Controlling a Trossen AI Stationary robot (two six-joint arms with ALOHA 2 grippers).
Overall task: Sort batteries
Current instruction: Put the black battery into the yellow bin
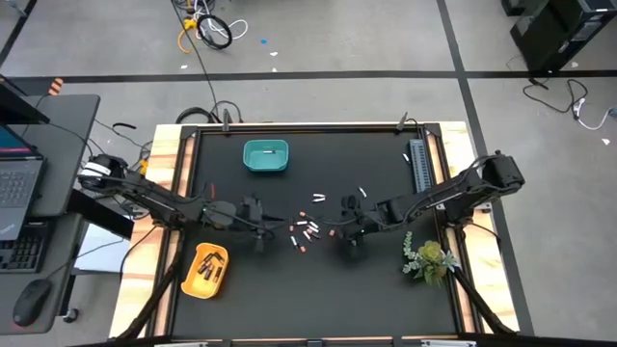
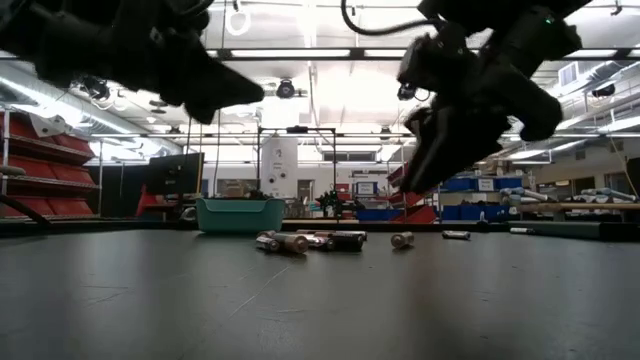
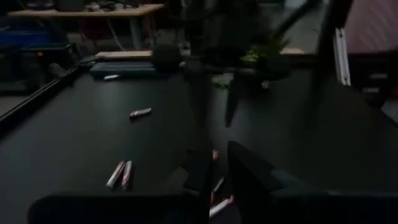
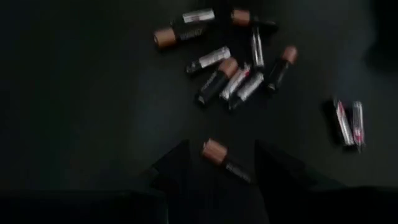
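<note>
Several batteries (image 1: pixel 305 231) lie loose on the black mat at mid-table, some whitish-silver with red, others dark with copper ends (image 4: pixel 230 74); the low view shows them lying on their sides (image 2: pixel 310 240). My right gripper (image 4: pixel 217 168) hangs open just right of the pile (image 1: pixel 349 234), slanting down. One dark copper-ended battery (image 4: pixel 219 158) lies on the mat between its fingertips, apart from both. My left gripper (image 1: pixel 258 220) hovers just left of the pile, pointing nearly level toward it; its view is dark and blurred.
A teal bin (image 1: pixel 265 156) stands at the far side, left of centre. A yellow bin (image 1: pixel 205 270) with dark batteries sits near the left front. A grey ribbed strip (image 1: pixel 419 166) lies at the far right and a small plant (image 1: pixel 429 258) at the right front.
</note>
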